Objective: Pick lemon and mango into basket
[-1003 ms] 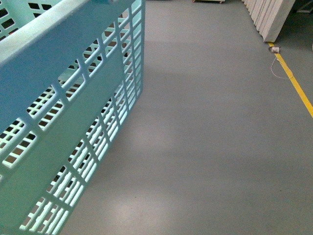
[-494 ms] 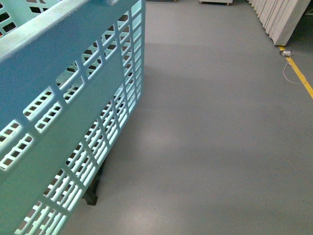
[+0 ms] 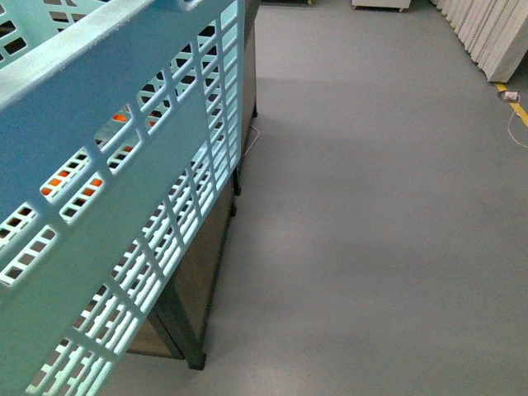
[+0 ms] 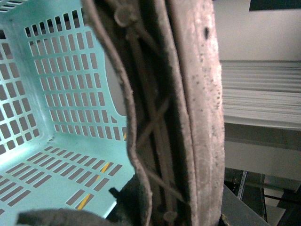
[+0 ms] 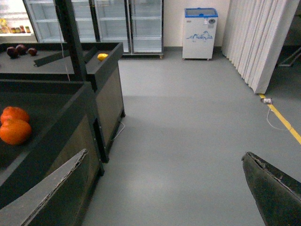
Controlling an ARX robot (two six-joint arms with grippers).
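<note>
Basket (image 3: 91,82), light blue and slotted, raised and tilted, filling the left of the front view, its lower edge over a dark metal stand (image 3: 202,272); specks of orange fruit (image 3: 120,118) glimpsed through the slots, whether inside or behind impossible to tell; grey floor (image 3: 371,206) to the right, white panels (image 3: 487,33) at the far corner.

In the left wrist view, brown finger (image 4: 188,94) of the left gripper right against the lens, worn and speckled, running up through the picture; beyond it the pale inside wall and slotted bottom of the basket; rest of the gripper (image 4: 155,214) seen only as a dark pad at the edge beside the finger, jaws seemingly closed on the basket.

Right gripper (image 5: 165,155) well apart from the basket, jaws spread wide with nothing but floor between, one grey finger (image 5: 51,193) and one dark finger low in the view; beside it a dark tabletop (image 5: 47,89) with a raised rim, two tangerines (image 5: 14,125) touching each other on it; on a farther tabletop a small yellow fruit (image 5: 102,56), too distant to tell lemon from mango, and three dark red fruits (image 5: 21,49) near it; glass-door fridges (image 5: 117,23) and a white chest freezer (image 5: 200,30) against the back wall; yellow line (image 5: 284,125) on the floor by the white panels.
</note>
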